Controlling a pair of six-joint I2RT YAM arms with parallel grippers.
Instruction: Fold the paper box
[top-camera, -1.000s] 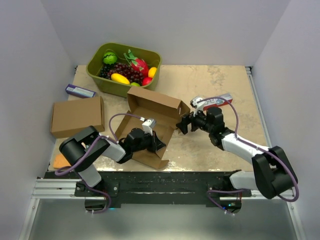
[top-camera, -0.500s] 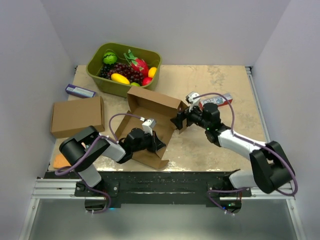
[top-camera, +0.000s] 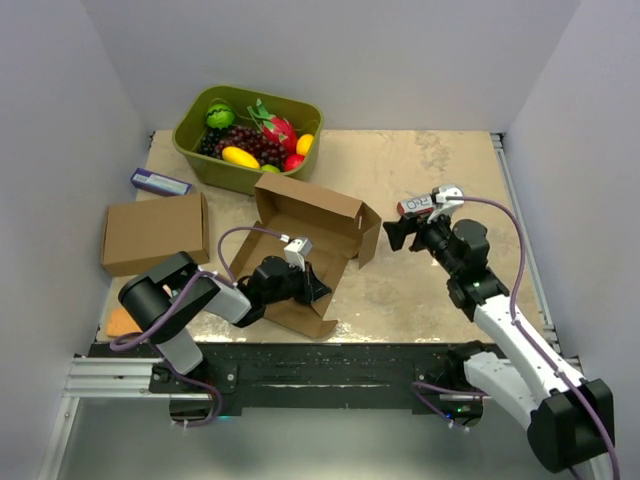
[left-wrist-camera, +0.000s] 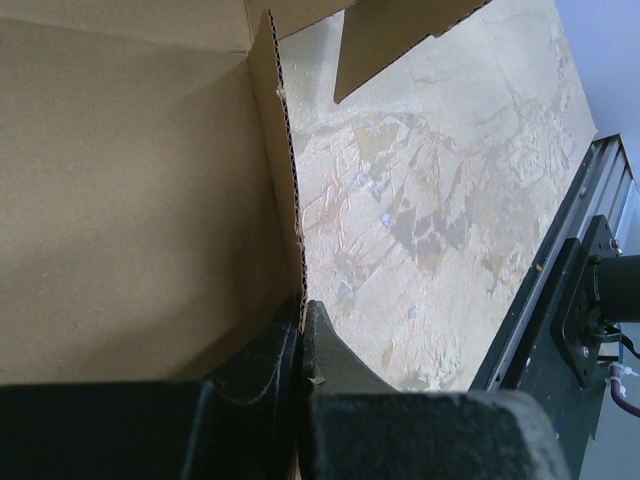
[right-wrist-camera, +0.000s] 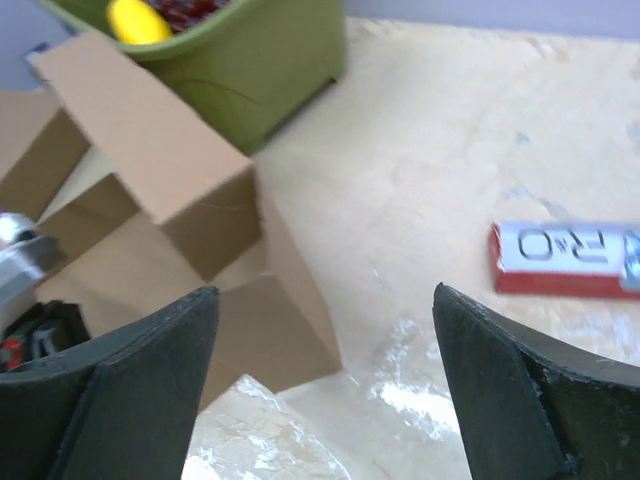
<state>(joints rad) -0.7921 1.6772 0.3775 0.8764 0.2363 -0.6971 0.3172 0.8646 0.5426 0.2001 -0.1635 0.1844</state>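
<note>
Your right arm has swung back toward its own side since the earlier views. The right gripper (top-camera: 393, 237) now hangs clear of the right-hand flap of the paper box (top-camera: 312, 212), which it was touching half a second ago. Nothing else looks shifted. Its fingers stand wide apart with nothing between them.

Your left gripper (left-wrist-camera: 303, 312) is pinched tight on the thin raw edge of 1 standing wall of the box, near its front corner.

The box sits mid-table (top-camera: 430, 290), just in front of the green tub (top-camera: 200, 150) of fruit and between your 2 arms. The other cardboard box (top-camera: 155, 232) lies close by to its left.

I'd judge the fold partly done. The rear wall is up, and so is the wall you hold. But the right flap juts out loose rather than tucked, and the tray is still open on top, with no lid folded over it.

The only writing you can read is on the red and white packet (right-wrist-camera: 560, 258), near the right gripper, where the letters look like "R-O". The label on the small purple carton (top-camera: 160, 182) is too small to read.
</note>
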